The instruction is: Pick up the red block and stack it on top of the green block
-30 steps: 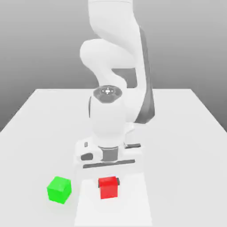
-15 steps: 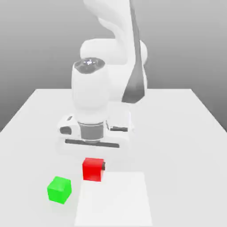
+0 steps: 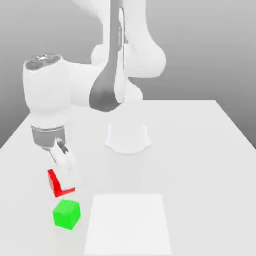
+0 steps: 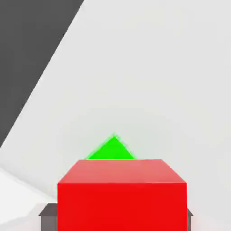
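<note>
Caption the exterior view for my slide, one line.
Gripper holding the red block above the green block, not yet stacked.

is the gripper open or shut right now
Shut on the red block: in the hand view, the gripper's fingers flank it on both sides.

Held block (image 4: 122, 205) was gripped in the claw (image 4: 116, 219), off the counter (image 3: 200, 175). Second block (image 3: 66, 214) was placed on the counter, toward the exterior view's left of the flat panel (image 3: 128, 222).
</note>
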### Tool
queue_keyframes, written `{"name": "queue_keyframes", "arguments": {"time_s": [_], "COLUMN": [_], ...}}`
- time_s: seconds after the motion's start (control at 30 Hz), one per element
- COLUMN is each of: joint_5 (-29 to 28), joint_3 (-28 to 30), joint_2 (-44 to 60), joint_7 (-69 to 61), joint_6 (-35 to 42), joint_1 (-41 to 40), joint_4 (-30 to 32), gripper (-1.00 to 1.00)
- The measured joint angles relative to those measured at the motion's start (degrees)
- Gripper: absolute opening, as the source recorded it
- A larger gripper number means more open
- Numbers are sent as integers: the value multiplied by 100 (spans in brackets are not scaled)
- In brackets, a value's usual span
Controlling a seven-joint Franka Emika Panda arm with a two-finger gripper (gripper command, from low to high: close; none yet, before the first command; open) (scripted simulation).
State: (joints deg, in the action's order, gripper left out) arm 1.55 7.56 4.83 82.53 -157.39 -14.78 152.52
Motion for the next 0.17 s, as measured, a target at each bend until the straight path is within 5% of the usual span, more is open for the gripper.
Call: {"name": "queue_keyframes", "arguments": {"time_s": [0.07, 0.1, 0.17], "joint_5": [142, 187, 187], "joint_3": [-101, -131, -131], "joint_2": [405, 510, 510], "joint_7": [-91, -123, -123], "joint_6": [-382, -481, -481], "joint_1": [-50, -67, -67], "joint_4": [-19, -24, -24], "gripper": [-100, 100, 100]}}
